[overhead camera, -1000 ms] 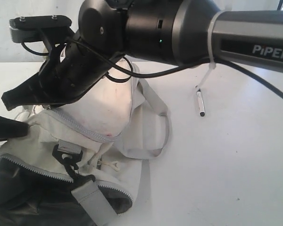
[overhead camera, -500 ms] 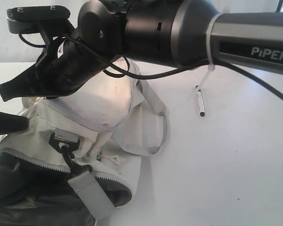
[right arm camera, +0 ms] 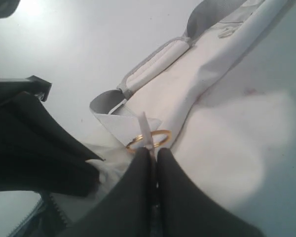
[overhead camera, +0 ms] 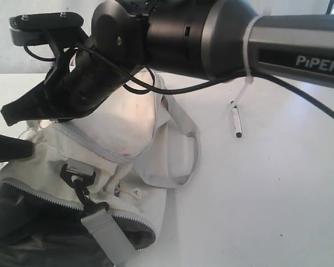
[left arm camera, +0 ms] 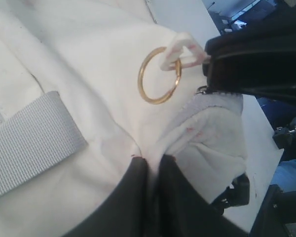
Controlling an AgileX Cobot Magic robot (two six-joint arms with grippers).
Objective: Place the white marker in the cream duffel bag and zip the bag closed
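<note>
One white marker (overhead camera: 235,122) is counted right of centre. One cream duffel bag (overhead camera: 128,122) and one black buckle (overhead camera: 77,179) are recorded at lower left. One gold ring (left arm camera: 160,75) is noted.

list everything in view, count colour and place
duffel bag: one, cream, left on the table, mouth open
marker: one, white and black, on the table right of the bag
ring: one, gold, on a cloth tab of the bag
clip: one, black, on a grey strap at the bag's front
table: one, white, under everything
left gripper: one, black, shut on bag fabric
right gripper: one, black, shut on the tab by the ring
</note>
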